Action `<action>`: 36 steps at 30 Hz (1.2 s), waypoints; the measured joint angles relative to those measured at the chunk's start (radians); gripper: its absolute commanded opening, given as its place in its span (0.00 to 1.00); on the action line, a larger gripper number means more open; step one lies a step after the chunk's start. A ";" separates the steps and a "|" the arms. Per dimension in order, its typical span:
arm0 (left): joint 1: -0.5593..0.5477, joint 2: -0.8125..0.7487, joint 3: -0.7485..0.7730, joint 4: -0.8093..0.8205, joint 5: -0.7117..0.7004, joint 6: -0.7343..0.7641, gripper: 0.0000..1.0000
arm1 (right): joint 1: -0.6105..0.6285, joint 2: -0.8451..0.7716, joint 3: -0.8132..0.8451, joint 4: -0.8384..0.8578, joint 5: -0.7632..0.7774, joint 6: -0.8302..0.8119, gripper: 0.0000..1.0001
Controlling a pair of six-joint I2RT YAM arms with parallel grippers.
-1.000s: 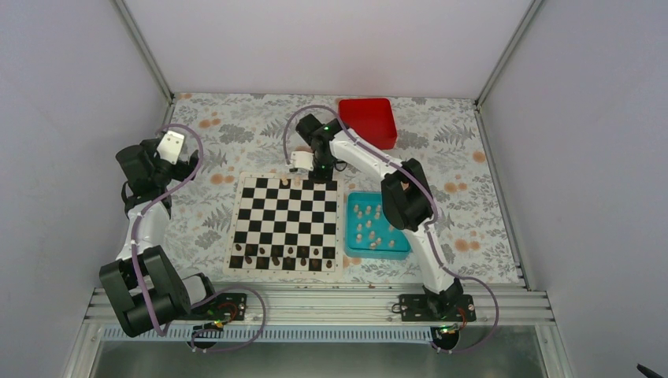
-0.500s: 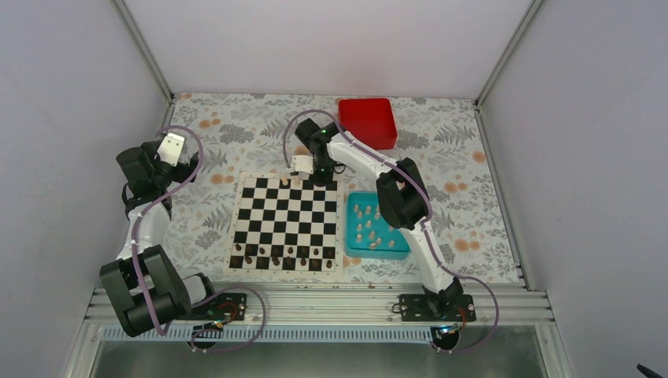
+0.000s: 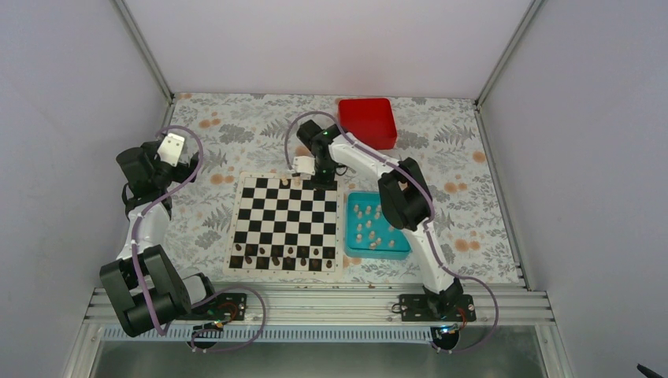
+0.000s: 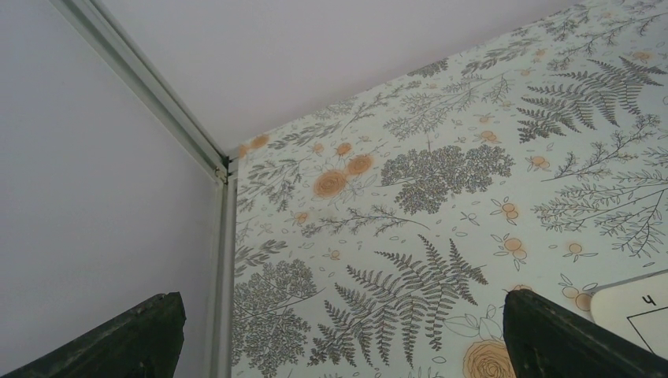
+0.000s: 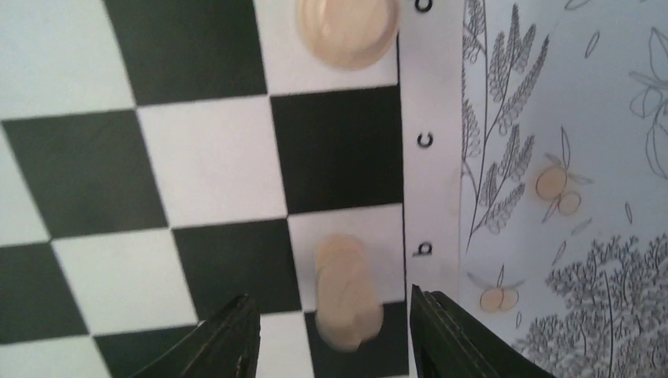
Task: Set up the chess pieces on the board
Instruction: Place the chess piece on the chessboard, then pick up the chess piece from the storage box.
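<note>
Tray [image 3: 378, 254] of pale pieces [image 3: 369, 227] sits just right of the board [image 3: 285, 223], red box [image 3: 368, 122] beyond; dark pieces [image 3: 276, 252] line the board's near rows. The right end effector [image 3: 303, 175] hangs at the far edge; only its wrist camera shows the fingers [image 5: 224, 342] parted around one pale piece [image 5: 346, 299], not touching, beside the board's border. The left end effector [image 4: 346, 346] gapes wide, empty, over the bench [image 4: 441, 181] near the wall corner.
</note>
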 measured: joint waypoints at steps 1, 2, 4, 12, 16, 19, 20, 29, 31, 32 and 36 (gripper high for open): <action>0.000 0.000 0.000 0.000 0.000 0.000 1.00 | 0.000 -0.015 -0.020 0.007 0.003 0.000 0.52; 0.000 0.000 0.000 0.000 0.000 0.000 1.00 | -0.001 -0.033 -0.039 0.010 0.005 0.000 0.52; 0.000 -0.004 0.000 -0.003 0.000 0.000 1.00 | -0.007 -0.090 -0.089 0.016 0.010 0.003 0.53; 0.004 -0.039 0.000 -0.010 0.000 0.001 1.00 | -0.068 -0.520 -0.356 0.023 0.010 0.022 0.51; 0.005 -0.053 -0.001 -0.013 0.000 0.001 1.00 | -0.126 -0.709 -0.546 0.027 -0.005 0.025 0.49; 0.006 -0.059 -0.006 -0.014 0.000 0.000 1.00 | -0.169 -0.797 -0.697 0.039 -0.015 0.027 0.47; 0.006 -0.059 -0.007 -0.015 0.001 -0.002 1.00 | -0.176 -0.811 -0.731 0.042 -0.017 0.027 0.46; 0.006 -0.059 -0.008 -0.015 0.024 -0.038 1.00 | -0.202 -0.846 -0.957 0.162 -0.071 0.038 0.43; 0.006 -0.059 -0.008 -0.015 0.026 -0.041 1.00 | -0.202 -0.842 -0.961 0.186 -0.077 0.041 0.43; 0.006 -0.059 -0.008 -0.015 0.026 -0.042 1.00 | -0.202 -0.838 -0.961 0.204 -0.080 0.042 0.44; 0.006 -0.059 -0.008 -0.015 0.026 -0.043 1.00 | -0.203 -0.798 -0.958 0.250 -0.088 0.041 0.44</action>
